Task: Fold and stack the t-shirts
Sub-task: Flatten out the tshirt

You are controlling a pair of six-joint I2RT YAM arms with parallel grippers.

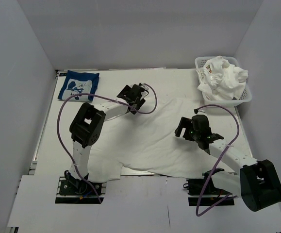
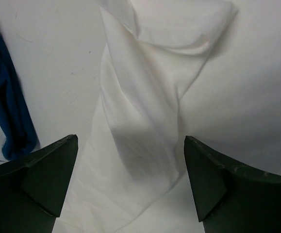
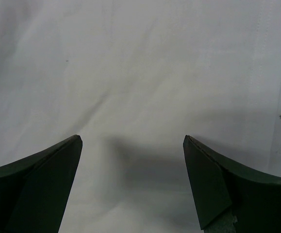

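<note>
Left fingers (image 2: pixel 43 187) and right fingers (image 3: pixel 41 187) are spread wide and empty above the white shirt (image 1: pixel 155 138). The blue shirt (image 1: pixel 78 85) lies folded nearby.

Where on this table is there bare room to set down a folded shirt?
Bare: the far strip between the navy shirt and the basket, and the left edge nearer than the navy shirt. Crowded: the middle, covered by the white shirt.

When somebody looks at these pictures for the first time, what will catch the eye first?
The large white t-shirt spread across the middle of the table stands out, with the left gripper and right gripper open above it. Then come the folded navy t-shirt at the far left corner and the white basket of crumpled white clothes at the far right.
</note>
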